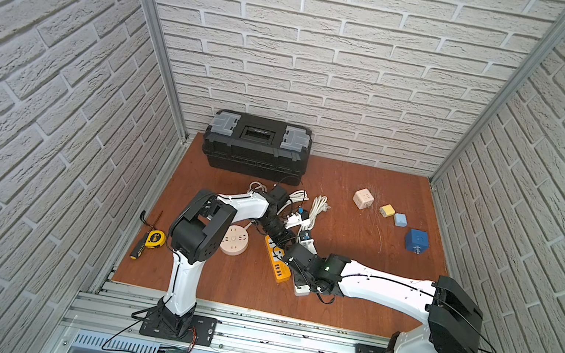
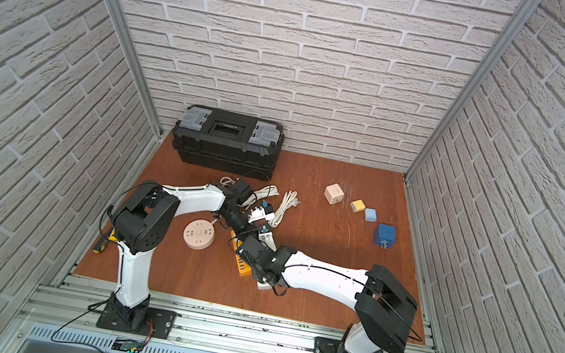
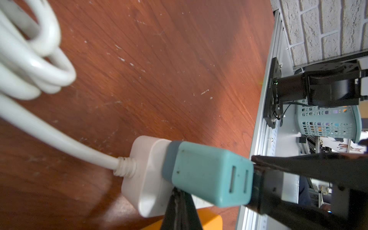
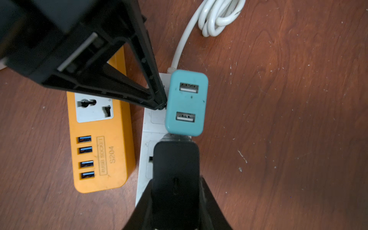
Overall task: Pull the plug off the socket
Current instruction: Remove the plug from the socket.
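A white socket strip (image 4: 146, 127) lies on the wooden table (image 4: 278, 119). A teal USB charger (image 4: 186, 102) is plugged in near its cable end. Just behind it a black plug (image 4: 176, 159) sits in the strip. My right gripper (image 4: 176, 179) is shut on that black plug, one finger on each side. My left gripper (image 4: 162, 104) is shut, and its tip presses on the strip right beside the teal charger (image 3: 209, 175). In the left wrist view its closed fingers (image 3: 180, 209) touch the strip's end (image 3: 147, 175). In both top views the arms meet at mid-table and hide most of the strip (image 1: 301, 288).
An orange USB socket strip (image 4: 99, 139) lies alongside the white one. Coiled white cable (image 1: 318, 207) is behind it. A round beige socket (image 1: 234, 241) is on the left and a black toolbox (image 1: 257, 146) at the back. Small cube sockets (image 1: 417, 241) sit on the right, a tape measure (image 1: 156, 238) at the left edge.
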You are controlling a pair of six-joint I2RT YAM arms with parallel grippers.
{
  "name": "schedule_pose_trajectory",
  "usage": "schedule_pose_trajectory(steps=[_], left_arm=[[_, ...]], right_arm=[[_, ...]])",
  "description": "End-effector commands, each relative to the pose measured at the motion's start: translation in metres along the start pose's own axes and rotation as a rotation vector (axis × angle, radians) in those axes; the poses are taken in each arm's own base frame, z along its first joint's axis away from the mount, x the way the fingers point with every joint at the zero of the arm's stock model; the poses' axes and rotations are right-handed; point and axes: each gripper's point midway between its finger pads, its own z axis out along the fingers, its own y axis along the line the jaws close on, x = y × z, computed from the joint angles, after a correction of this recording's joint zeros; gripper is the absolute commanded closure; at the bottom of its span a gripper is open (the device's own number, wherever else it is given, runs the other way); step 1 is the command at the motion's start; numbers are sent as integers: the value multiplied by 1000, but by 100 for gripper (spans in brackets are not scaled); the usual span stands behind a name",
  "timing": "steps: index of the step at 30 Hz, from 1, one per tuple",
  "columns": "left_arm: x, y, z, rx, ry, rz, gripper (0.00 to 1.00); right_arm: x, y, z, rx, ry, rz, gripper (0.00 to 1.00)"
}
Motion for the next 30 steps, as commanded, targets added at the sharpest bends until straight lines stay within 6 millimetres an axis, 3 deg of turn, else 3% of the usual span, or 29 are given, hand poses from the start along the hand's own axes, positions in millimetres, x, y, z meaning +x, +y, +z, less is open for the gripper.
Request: schedule_pose_trajectory(steps=[1, 11, 20, 25, 30], left_arm=[[40, 43, 19, -153, 142, -76, 100], [43, 48, 22, -155, 146, -100, 100], [43, 51, 23, -154, 141, -104, 100], [42, 50, 20, -144, 122, -106, 100], [41, 49, 19, -135, 113, -108, 100]], right_arm=[[-20, 9, -11, -32, -86, 33, 97], [-24, -2, -19, -63, -108, 131, 98], [-28, 5, -20, -6, -107, 49, 97], [-34, -6, -33, 6, -150, 93, 97], [-42, -29, -54, -15, -207, 170, 98]])
